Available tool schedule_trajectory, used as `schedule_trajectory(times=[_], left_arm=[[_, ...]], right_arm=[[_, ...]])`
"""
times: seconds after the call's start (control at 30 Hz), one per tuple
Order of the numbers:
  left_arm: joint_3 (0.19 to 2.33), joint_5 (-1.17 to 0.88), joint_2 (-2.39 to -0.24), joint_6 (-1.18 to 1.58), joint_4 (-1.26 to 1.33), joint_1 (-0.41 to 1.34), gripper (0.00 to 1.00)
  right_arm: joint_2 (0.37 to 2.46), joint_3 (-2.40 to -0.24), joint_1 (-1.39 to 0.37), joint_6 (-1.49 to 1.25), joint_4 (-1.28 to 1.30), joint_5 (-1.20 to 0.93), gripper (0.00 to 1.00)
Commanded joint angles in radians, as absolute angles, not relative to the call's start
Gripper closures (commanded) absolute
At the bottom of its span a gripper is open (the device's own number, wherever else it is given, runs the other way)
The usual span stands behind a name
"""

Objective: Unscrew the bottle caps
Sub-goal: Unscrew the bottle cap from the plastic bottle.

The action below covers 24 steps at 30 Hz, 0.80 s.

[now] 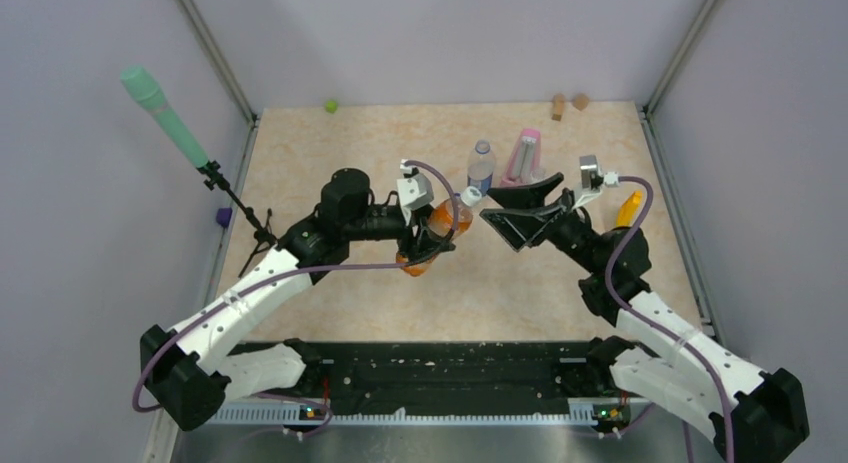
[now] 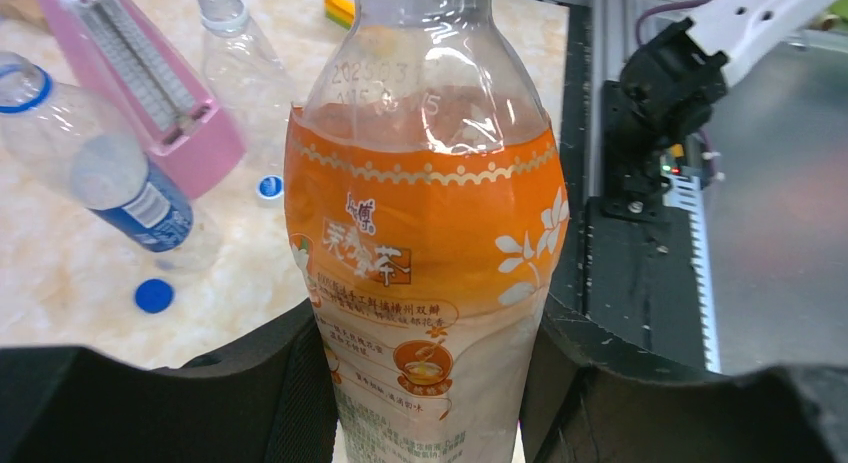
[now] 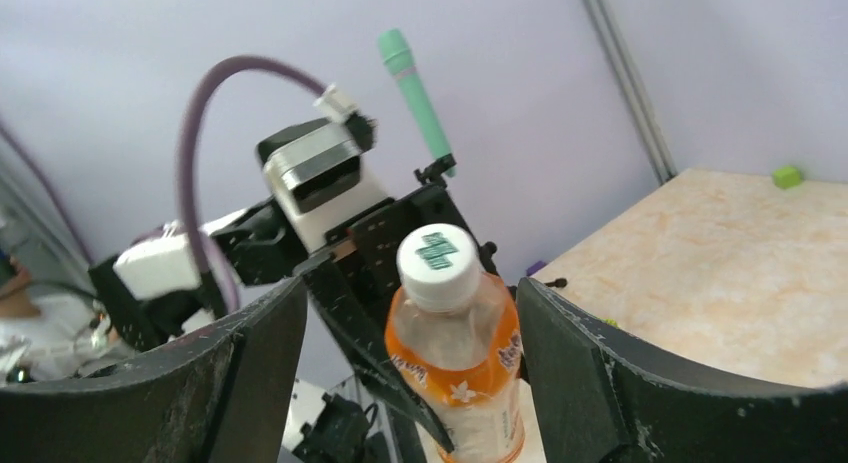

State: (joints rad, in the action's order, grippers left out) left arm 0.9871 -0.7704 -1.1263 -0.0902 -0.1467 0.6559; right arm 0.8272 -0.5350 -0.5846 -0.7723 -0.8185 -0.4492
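Observation:
My left gripper (image 1: pixel 425 245) (image 2: pixel 430 383) is shut on the orange-tinted bottle (image 1: pixel 438 223) (image 2: pixel 430 233) and holds it tilted above the table. Its white cap (image 1: pixel 471 196) (image 3: pixel 438 263) sits on the neck. My right gripper (image 1: pixel 497 218) (image 3: pixel 410 288) is open, with one finger on each side of the cap and apart from it. The blue-label bottle (image 1: pixel 481 166) (image 2: pixel 110 173) and the plain clear bottle (image 2: pixel 235 53) stand behind, both without caps. A dark blue cap (image 2: pixel 154 295) and a small blue cap with a pale rim (image 2: pixel 268 187) lie on the table.
A pink metronome (image 1: pixel 525 155) (image 2: pixel 150 83) stands by the bottles. A yellow object (image 1: pixel 628 208) lies at the right. A green cube (image 1: pixel 330 105) and brown blocks (image 1: pixel 558 106) sit at the back edge. A green microphone (image 1: pixel 165 118) stands at the left.

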Motion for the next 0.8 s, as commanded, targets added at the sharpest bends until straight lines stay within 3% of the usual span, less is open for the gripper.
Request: schedule_trajectory(times=[0.0,0.2,0.43,0.53,0.77], left_arm=[[0.983,-0.501,-1.089,-0.162,-0.136,0.739,1.00],[0.993,-0.316,-1.111,-0.190,-0.129,0.851,1.00],[1.009,-0.268,-1.136,-0.188,-0.131,0.877,1.00],[1.012,-0.267,-1.140,-0.192,-0.132,0.880,1.00],[1.015,-0.284,-1.150,-0.188,-0.140,0.884,1.00]], right_arm=[[0.820,-0.531,-0.592,-0.847,-0.801,-0.258,0.25],[0.845,-0.549,-0.671,-0.792,-0.768,-0.138,0.30],[0.867,-0.536,-0.710,-0.764,-0.797,-0.073,0.60],[0.866,-0.526,-0.710,-0.760,-0.813,-0.067,0.65],[0.887,-0.521,-0.710,-0.769,-0.838,-0.104,1.00]])
